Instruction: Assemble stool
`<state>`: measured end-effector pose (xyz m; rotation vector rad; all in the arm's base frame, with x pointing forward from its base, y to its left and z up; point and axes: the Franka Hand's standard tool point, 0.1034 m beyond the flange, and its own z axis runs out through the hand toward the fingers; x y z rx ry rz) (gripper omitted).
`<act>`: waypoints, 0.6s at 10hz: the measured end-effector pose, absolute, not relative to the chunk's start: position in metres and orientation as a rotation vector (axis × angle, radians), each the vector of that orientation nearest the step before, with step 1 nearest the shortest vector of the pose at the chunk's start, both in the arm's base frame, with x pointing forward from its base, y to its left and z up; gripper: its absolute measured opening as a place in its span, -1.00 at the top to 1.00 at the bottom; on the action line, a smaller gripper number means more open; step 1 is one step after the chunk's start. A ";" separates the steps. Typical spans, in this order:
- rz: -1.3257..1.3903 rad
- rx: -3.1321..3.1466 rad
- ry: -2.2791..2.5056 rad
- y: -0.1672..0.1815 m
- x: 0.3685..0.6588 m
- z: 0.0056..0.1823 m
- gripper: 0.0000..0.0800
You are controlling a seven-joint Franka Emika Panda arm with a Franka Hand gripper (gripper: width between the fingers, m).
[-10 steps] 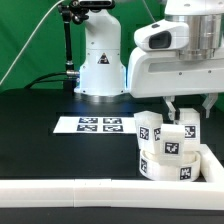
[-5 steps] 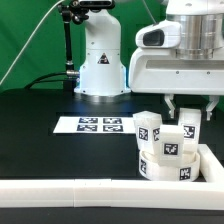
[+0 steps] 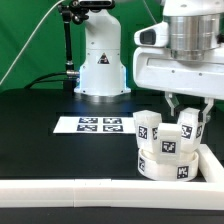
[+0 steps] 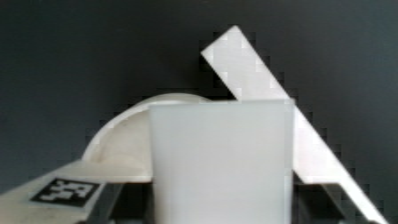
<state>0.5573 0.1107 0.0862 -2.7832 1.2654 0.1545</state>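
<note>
Fingers are closed on the right-hand leg, though the leg hides their lower tips. Seat lies on the black bench at the exterior view's right, tucked into the corner of the white rail. Three legs stand up from it: one on the left, one at the front middle and the right one between the fingers. I cannot tell how firmly either is fixed. By my judgement the task is partly done, with three legs on the seat and any others not in view. Marker board lies flat to the left of the stool, well apart from it.

From the wrist, a blocky white leg fills the middle, with the seat's round edge behind it and a tag on another leg at the lower left. That view hides the arm, rail corner and marker board, which only the exterior view shows.
</note>
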 end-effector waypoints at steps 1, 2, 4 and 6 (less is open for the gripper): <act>0.144 -2.688 1.412 0.111 0.559 0.086 0.16; 0.131 -2.612 1.503 0.110 0.560 0.086 0.16; 0.132 -2.426 1.753 0.111 0.562 0.086 0.16; 0.146 -2.329 1.880 0.111 0.562 0.086 0.16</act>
